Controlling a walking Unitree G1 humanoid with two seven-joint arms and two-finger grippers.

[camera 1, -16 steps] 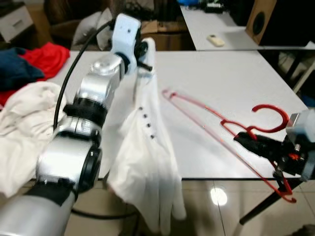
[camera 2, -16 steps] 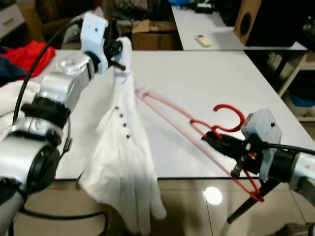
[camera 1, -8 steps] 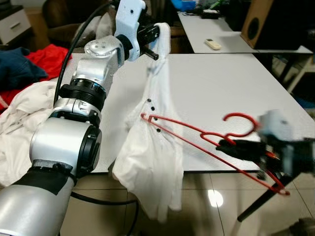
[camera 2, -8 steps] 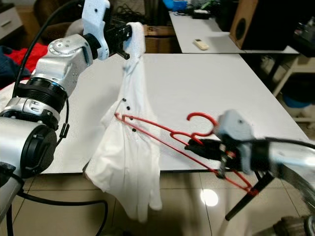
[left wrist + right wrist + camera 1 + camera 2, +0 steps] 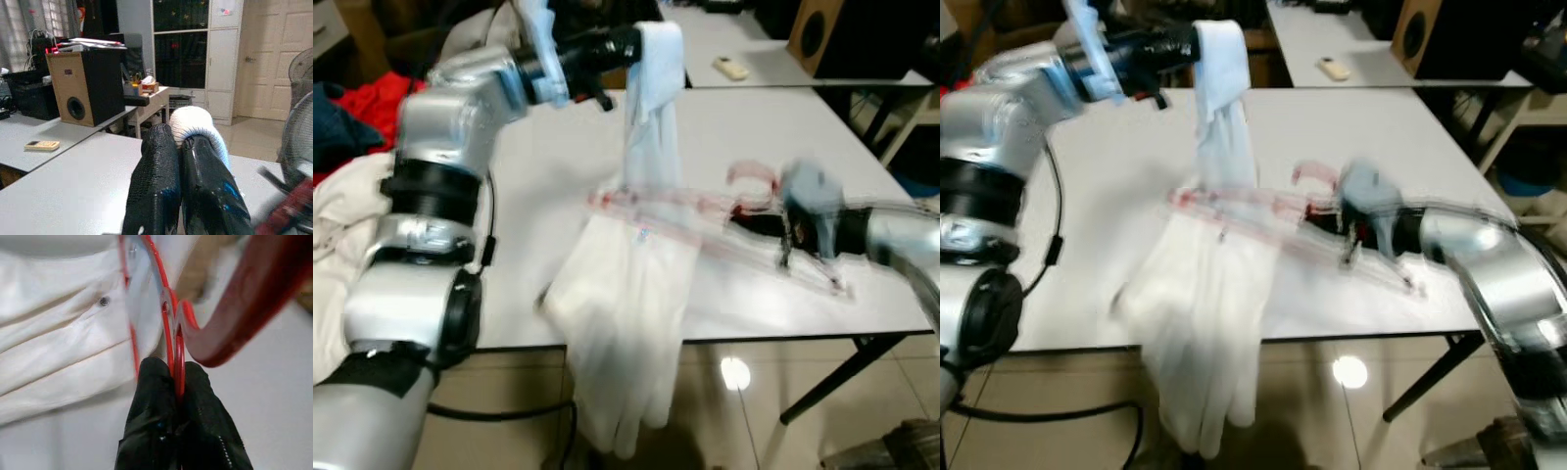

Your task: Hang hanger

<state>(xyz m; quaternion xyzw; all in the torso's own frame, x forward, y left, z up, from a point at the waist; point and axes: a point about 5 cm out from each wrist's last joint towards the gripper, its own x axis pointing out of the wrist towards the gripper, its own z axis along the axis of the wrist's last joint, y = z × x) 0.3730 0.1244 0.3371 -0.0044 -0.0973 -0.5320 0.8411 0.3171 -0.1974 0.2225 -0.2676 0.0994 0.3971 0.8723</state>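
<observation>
**A:** White tabletop (image 5: pixel 558 186), head views blurred. What's around it?

**B:** Heap of white, red and dark blue clothes (image 5: pixel 352 157) at the left end. Second tabletop behind carries a remote (image 5: pixel 732 68); wooden speaker (image 5: pixel 813 34) at its right end. Glossy tile floor (image 5: pixel 744 392) below.

**A:** Left hand?

**B:** Left hand (image 5: pixel 181 147) is raised, fingers pinched tight on the top of a white shirt (image 5: pixel 631 294). Shirt hangs down from it, free in the air in front of the tabletop's near edge.

**A:** Hanger?

**B:** Red hanger (image 5: pixel 705 217) lies low over the tabletop, to the right of the shirt. Right hand (image 5: pixel 175 382) is clamped on its wire just below the hook. The far end reaches across the shirt's front; a dark button (image 5: pixel 103 301) sits beside the wire.

**A:** Anything in the way?

**B:** No shirt fabric bunches around the hanger's left tip; it shows in front of the shirt.
</observation>
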